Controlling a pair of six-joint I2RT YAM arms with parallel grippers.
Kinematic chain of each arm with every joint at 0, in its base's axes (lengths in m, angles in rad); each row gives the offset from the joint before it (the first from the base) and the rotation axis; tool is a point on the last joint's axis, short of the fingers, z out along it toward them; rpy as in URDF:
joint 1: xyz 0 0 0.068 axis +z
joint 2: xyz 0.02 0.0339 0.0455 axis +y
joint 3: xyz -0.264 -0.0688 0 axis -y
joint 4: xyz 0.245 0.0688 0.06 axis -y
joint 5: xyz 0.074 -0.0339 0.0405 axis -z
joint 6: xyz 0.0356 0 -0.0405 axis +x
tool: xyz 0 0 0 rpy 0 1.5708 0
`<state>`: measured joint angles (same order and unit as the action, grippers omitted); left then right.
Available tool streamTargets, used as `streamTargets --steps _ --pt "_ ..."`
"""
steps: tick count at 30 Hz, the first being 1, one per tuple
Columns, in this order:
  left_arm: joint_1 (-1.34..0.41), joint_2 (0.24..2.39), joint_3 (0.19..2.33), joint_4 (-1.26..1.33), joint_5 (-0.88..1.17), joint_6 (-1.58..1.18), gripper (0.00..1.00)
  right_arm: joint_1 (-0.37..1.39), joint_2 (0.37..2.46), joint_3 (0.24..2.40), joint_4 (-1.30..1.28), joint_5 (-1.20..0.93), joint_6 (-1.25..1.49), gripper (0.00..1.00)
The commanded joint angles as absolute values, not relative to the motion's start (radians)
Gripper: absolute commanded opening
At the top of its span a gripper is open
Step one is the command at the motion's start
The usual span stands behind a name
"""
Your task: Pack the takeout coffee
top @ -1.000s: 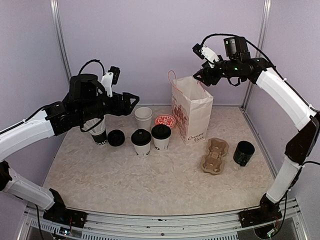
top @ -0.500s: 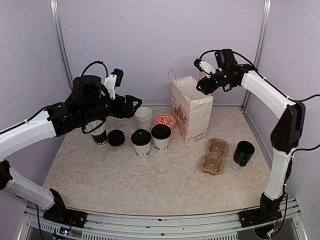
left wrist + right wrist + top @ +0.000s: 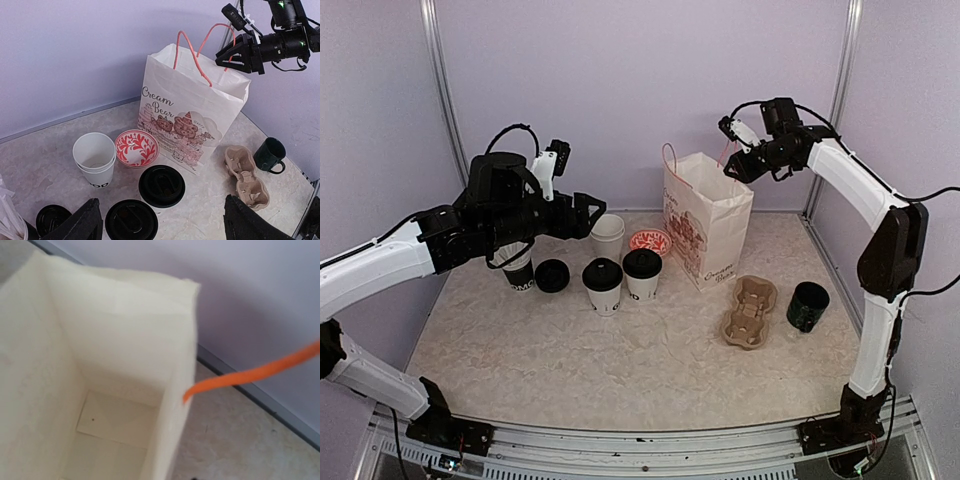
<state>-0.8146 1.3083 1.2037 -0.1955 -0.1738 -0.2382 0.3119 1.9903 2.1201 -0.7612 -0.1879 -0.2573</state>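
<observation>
Your left gripper (image 3: 588,213) gapes wide, empty. Your right gripper (image 3: 732,165) sits at the bag (image 3: 708,235) handle (image 3: 200,55), grip unclear. Only its wrist view shows the bag's floor.

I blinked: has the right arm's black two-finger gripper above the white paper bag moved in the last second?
Yes. The right gripper has dropped lower and shifted slightly right, toward the grey metal corner post.

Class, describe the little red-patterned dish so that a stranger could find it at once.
Find the white paper bag with orange handles at the back of the table. Left of it, between the bag and a stack of open white cups, sits a small round dish. It alone is patterned in red and white; its neighbours are white cups and black lids.
</observation>
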Motion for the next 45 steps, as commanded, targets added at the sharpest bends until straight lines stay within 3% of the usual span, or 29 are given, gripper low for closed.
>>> streamTargets --steps 1,3,6,8,20,30,37,45 --pt "-0.819 1.309 1.241 -0.202 -0.19 -0.242 0.82 0.308 2.005 2.148 -0.781 -0.215 -0.25 0.25" --pt "-0.819 1.307 1.245 -0.211 -0.193 -0.24 0.82 0.305 2.006 2.15 -0.777 -0.207 -0.252 0.22" --pt "-0.819 1.303 1.255 -0.22 -0.198 -0.234 0.81 0.298 2.007 2.166 -0.783 -0.221 -0.263 0.05" --pt "-0.818 1.296 1.262 -0.221 -0.198 -0.229 0.82 0.298 1.994 2.177 -0.785 -0.231 -0.274 0.0" --pt "-0.807 1.292 1.356 -0.267 -0.202 -0.174 0.82 0.301 1.796 2.184 -0.82 -0.562 -0.372 0.0" --pt "-0.81 1.24 1.467 -0.266 -0.168 -0.038 0.83 0.342 1.555 2.039 -0.967 -0.821 -0.564 0.0" --pt "-0.864 1.243 1.565 -0.307 -0.111 0.048 0.87 0.48 1.405 1.874 -1.001 -0.818 -0.646 0.0" --pt "-0.952 1.297 1.64 -0.425 0.015 0.035 0.87 0.56 1.394 1.805 -1.023 -0.958 -0.652 0.0"
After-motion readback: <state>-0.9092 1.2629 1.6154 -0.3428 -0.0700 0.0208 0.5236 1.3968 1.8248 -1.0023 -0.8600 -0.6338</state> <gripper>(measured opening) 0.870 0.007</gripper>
